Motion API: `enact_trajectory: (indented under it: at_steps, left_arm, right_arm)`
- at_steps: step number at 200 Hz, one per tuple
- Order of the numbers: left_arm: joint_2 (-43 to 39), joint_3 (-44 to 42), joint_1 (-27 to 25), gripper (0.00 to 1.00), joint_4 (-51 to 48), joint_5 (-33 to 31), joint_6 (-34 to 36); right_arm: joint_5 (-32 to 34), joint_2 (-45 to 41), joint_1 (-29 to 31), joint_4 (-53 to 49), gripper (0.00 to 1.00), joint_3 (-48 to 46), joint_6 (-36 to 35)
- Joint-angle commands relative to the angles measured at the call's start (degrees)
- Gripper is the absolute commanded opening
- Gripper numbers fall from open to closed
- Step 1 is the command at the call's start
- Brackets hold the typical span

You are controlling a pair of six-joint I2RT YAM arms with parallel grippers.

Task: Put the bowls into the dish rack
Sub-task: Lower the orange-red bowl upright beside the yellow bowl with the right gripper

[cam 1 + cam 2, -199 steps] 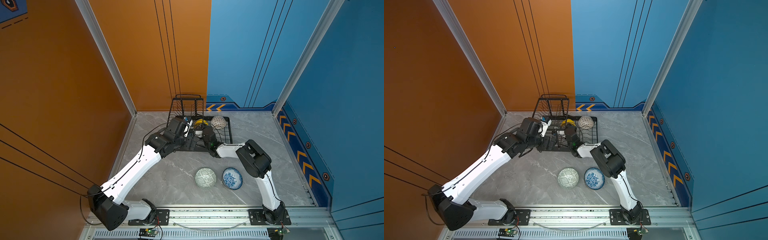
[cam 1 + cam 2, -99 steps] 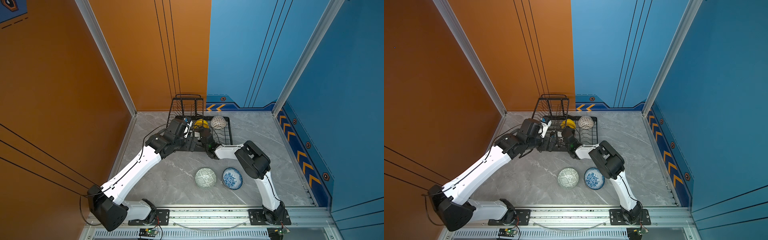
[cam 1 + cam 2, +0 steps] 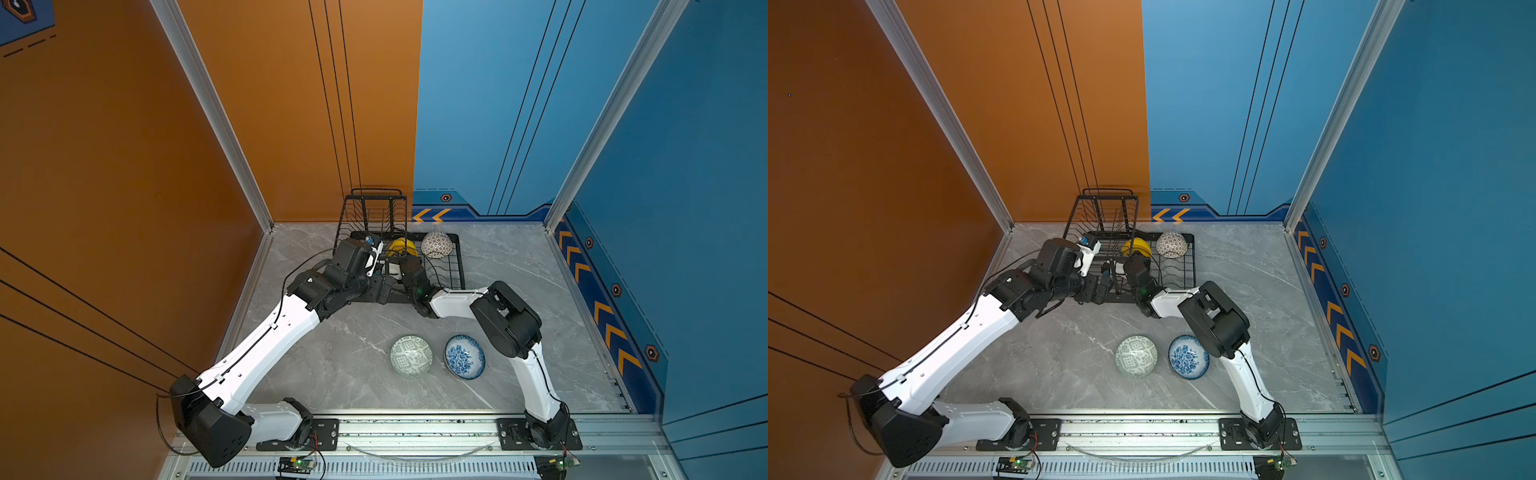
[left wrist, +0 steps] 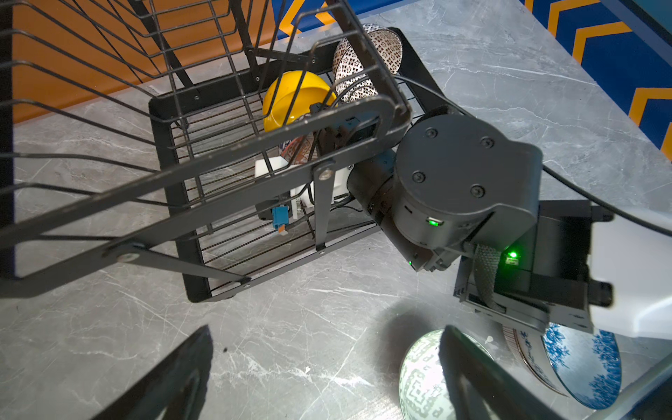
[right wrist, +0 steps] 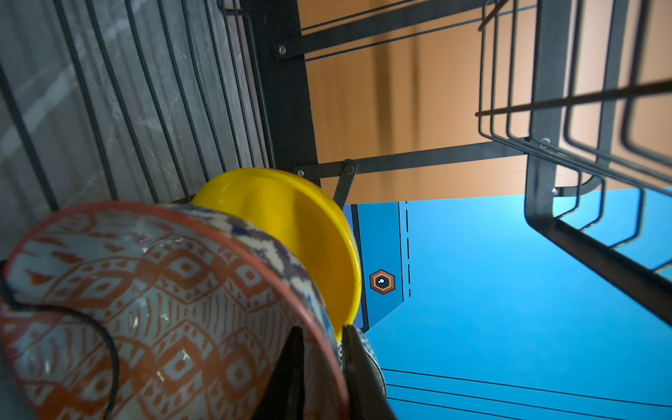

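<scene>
My right gripper [image 5: 323, 328] is inside the dish rack [image 3: 460, 262], its fingers astride the rim of the orange-white bowl [image 5: 152, 291]. That bowl stands on edge against the yellow bowl [image 3: 402, 247], which leans by the dark-white patterned bowl [image 3: 436, 244]. The pale green bowl [image 3: 411, 356] and the blue-white bowl [image 3: 464, 357] sit upright on the table in front. My left gripper [image 4: 323, 374] hangs open and empty at the rack's near left corner, above bare table; one of its fingers [image 4: 469, 371] overlaps the pale green bowl [image 4: 418, 374].
The rack's raised basket [image 3: 374, 208] stands at the back left against the orange wall and overhangs the right wrist. The right arm's elbow [image 3: 505, 320] hangs just above the blue-white bowl. The grey marble table [image 3: 519, 266] is walled on three sides.
The right arm has edged slightly left inside the rack with the orange-white bowl. The left arm has held still with its jaws wide.
</scene>
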Motion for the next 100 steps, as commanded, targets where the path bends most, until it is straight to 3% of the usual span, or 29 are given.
enact_trajectory:
  at_steps: [1,34,45,66,90,100]
  left_arm:
    - [-1.1,-0.4,0.4,0.98,0.5,0.4,-0.8]
    - [-1.3,-0.4,0.4,0.98,0.5,0.4,-0.7]
    - [-1.3,-0.4,0.4,0.98,0.4,0.4,-0.6]
    - [-1.4,-0.6,0.4,0.98,0.5,0.3,-0.7]
    - [-1.5,-0.8,0.5,0.98,0.5,0.2,-0.8]
    - [-1.6,-0.9,0.4,0.98,0.5,0.2,-0.8]
  right_arm:
    - [1.4,-3.5,-0.7,-3.0,0.2,1.1,1.3]
    - [1.4,-3.8,-0.8,-3.4,0.25,1.2,1.4]
    - [1.3,-4.0,-0.8,-3.7,0.31,1.2,1.4]
    - [0.7,-4.9,-0.8,-6.1,0.5,1.1,2.3]
    - [0.1,-6.1,-1.1,-7.2,0.86,0.2,3.7]
    - [-0.1,-6.5,-1.1,-7.1,0.92,-0.1,3.8]
